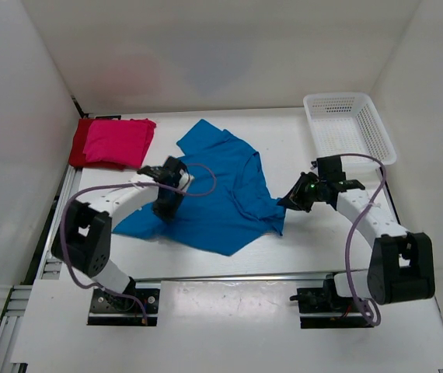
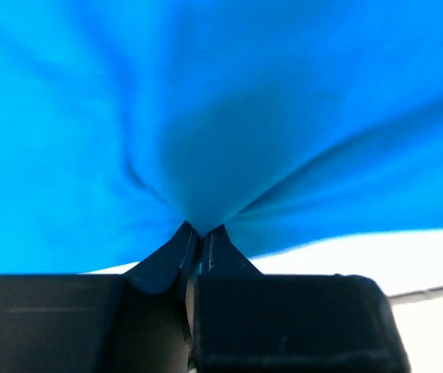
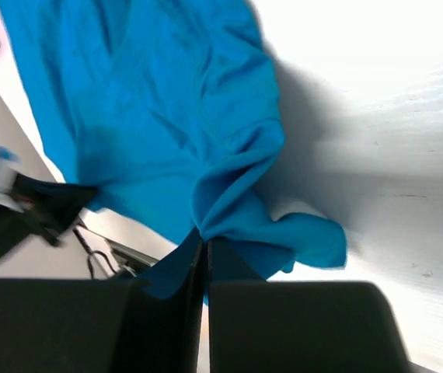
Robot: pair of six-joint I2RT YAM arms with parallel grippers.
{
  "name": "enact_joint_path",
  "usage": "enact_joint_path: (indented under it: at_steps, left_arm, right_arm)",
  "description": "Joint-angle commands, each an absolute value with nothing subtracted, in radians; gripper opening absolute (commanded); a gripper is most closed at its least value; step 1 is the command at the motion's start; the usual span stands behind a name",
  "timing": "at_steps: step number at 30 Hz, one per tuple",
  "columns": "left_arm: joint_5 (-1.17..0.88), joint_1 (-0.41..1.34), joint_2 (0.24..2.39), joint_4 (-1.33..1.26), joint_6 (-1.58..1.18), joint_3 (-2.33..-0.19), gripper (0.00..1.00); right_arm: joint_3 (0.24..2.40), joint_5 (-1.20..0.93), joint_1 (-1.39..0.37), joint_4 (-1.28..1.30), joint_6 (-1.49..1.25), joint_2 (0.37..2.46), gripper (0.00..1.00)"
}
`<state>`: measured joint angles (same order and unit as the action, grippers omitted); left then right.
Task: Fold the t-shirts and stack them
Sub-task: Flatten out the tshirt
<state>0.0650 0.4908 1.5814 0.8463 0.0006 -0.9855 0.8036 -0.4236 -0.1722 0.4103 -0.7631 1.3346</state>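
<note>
Closest to the lens in the left wrist view, the left gripper (image 2: 202, 235) is pinched shut on a fold of the blue t-shirt (image 2: 206, 116). The cloth fans out from that pinch in drawn creases across nearly the whole frame, with a strip of the white desk (image 2: 377, 256) showing at the lower right. The right gripper (image 3: 204, 242) is likewise closed on the same shirt, clamping a bunched edge at the lower middle of its wrist view, and a loose flap spreads to the right of the pinch. In the overhead view the blue t-shirt lies spread and rumpled at the centre of the desk, one corner pointing toward the upper middle, with the left gripper on its left part and the right gripper at its right edge. At the upper left of that frame the pink t-shirt (image 1: 119, 140) lies folded on top of the dark red t-shirt (image 1: 77, 146), of which only a strip shows along the left and lower sides. This pile is near the blue shirt but apart from it. At the upper right stands a white mesh basket (image 1: 346, 128), also clear of the shirt.
</note>
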Motion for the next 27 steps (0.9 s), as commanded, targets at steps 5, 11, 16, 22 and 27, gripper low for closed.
enact_joint_path:
  at_steps: [5,11,16,22,27]
  left_arm:
    - [-0.294,0.368,1.376,1.329,0.0,-1.618,0.1]
    - [-0.407,0.305,1.5,1.424,0.0,-1.868,0.1]
    - [-0.321,0.227,1.931,1.424,0.0,-2.087,0.19]
    - [-0.183,0.127,2.16,1.413,0.0,-2.344,0.1]
    - [-0.288,0.084,1.84,1.281,0.0,-2.058,0.1]
  right_arm:
    - [0.952,-0.753,-0.224,0.503,-0.494,1.16,0.01]
    - [1.049,-0.896,-0.242,0.557,-0.431,1.101,0.01]
    - [1.104,-0.904,-0.242,0.548,-0.431,1.161,0.01]
    - [1.308,-0.945,-0.207,0.572,-0.497,1.138,0.01]
    - [1.529,-1.002,-0.227,0.604,-0.497,1.069,0.01]
